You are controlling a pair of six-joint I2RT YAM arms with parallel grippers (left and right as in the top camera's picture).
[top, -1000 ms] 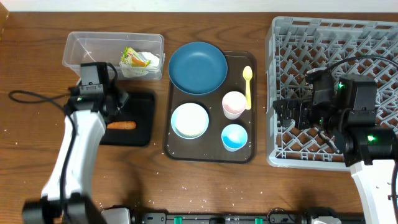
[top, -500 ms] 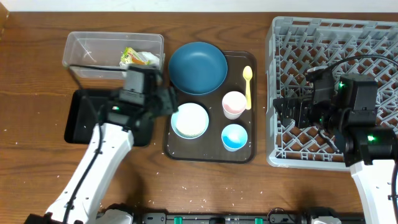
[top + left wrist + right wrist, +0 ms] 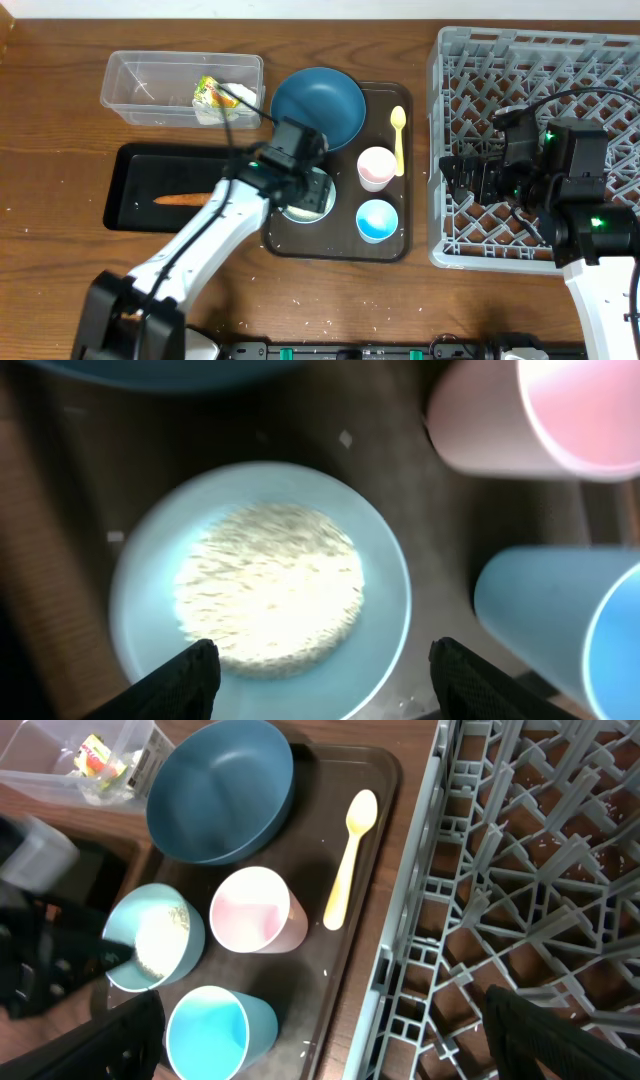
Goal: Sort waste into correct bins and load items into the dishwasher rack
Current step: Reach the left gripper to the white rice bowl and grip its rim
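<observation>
Overhead: brown wood table (image 3: 60, 260), loose rice grains (image 3: 300, 296) near lower edge. Left gripper (image 3: 320, 665) spread wide above rice-filled bowl (image 3: 150, 560); right gripper (image 3: 320, 1020) spread, empty, above rack (image 3: 520, 850).

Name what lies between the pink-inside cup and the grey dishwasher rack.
The pale yellow spoon lies there on the brown tray, beside the pink-inside cup and short of the rack. The overhead and right wrist views both show it.
</observation>
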